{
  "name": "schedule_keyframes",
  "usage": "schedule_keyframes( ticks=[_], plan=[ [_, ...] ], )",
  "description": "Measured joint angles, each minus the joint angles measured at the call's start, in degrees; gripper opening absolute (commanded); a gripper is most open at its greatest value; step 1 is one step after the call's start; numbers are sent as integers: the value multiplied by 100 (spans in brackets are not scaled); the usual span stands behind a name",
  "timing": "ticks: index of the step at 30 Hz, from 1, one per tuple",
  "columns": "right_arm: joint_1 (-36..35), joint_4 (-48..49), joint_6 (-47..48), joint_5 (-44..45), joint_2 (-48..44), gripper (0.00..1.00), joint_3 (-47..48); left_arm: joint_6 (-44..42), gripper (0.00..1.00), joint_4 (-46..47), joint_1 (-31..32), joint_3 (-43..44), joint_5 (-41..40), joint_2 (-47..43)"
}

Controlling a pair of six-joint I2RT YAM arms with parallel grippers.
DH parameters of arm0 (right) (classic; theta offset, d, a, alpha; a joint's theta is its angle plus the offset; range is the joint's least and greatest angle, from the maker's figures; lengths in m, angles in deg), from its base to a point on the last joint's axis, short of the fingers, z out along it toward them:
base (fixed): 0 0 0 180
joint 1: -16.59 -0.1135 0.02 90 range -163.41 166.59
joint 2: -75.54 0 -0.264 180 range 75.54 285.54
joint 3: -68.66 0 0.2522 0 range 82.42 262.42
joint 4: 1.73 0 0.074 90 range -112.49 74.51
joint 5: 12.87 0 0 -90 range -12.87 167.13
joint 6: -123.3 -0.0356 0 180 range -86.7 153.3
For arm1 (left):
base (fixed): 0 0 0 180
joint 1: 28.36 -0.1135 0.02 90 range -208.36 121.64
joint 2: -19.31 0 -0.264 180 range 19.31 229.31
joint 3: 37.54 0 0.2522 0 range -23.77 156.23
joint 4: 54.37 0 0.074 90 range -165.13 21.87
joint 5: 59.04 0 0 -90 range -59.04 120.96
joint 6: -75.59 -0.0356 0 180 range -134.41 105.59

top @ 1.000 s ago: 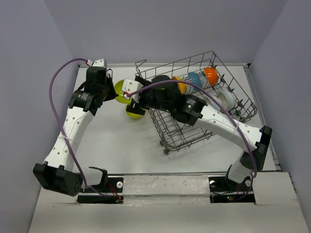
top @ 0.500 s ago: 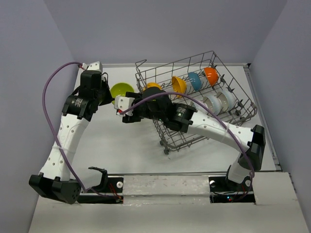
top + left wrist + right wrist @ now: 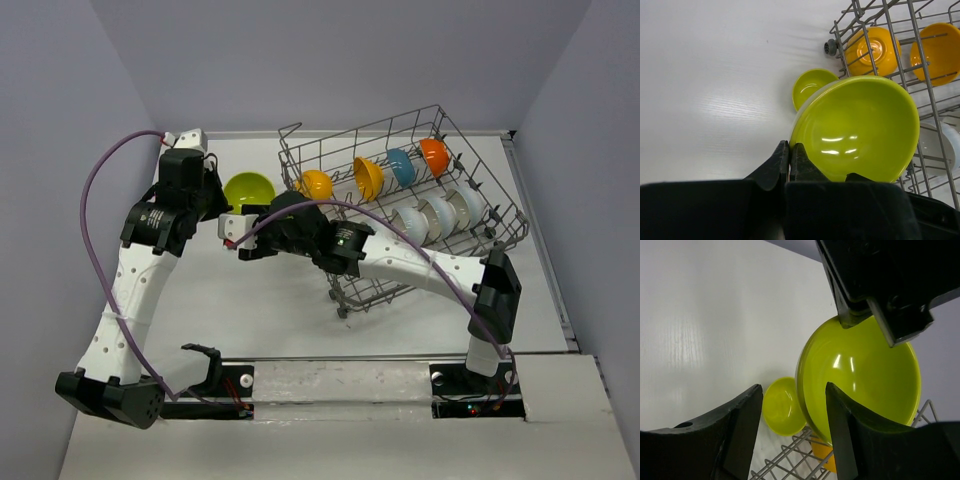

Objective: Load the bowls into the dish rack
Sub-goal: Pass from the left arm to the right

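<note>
A white surface (image 3: 250,300) is lying between plain grey walls. The left arm's fingers (image 3: 790,149) are pinching the rim of a lime green bowl (image 3: 860,130), holding it tilted above the surface just beside the dish rack (image 3: 345,285). A second lime bowl (image 3: 812,85) is sitting on the surface beneath it, by the rack's corner. The right arm's fingers (image 3: 794,390) are standing parted just below the held bowl; whether they are touching it cannot be told. Orange, blue and white bowls (image 3: 402,166) are standing in the rack.

- The left arm (image 3: 135,270) is extended toward the tabletop's far left edge, and the left gripper (image 3: 789,150) is clamped on the lime bowl (image 3: 860,130).
- The right arm (image 3: 420,262) is extended leftward, and the right gripper (image 3: 794,387) is held with its jaws apart.
</note>
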Motion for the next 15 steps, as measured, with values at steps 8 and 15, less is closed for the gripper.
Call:
schedule_keyframes(
  ticks=[8, 15],
  plan=[
    [-70, 372, 210, 225, 0, 52, 0, -44, 0, -2, 0, 11, 70, 0],
    [-76, 533, 313, 313, 28, 45, 2, -59, 0, -35, 0, 11, 127, -26]
  ],
)
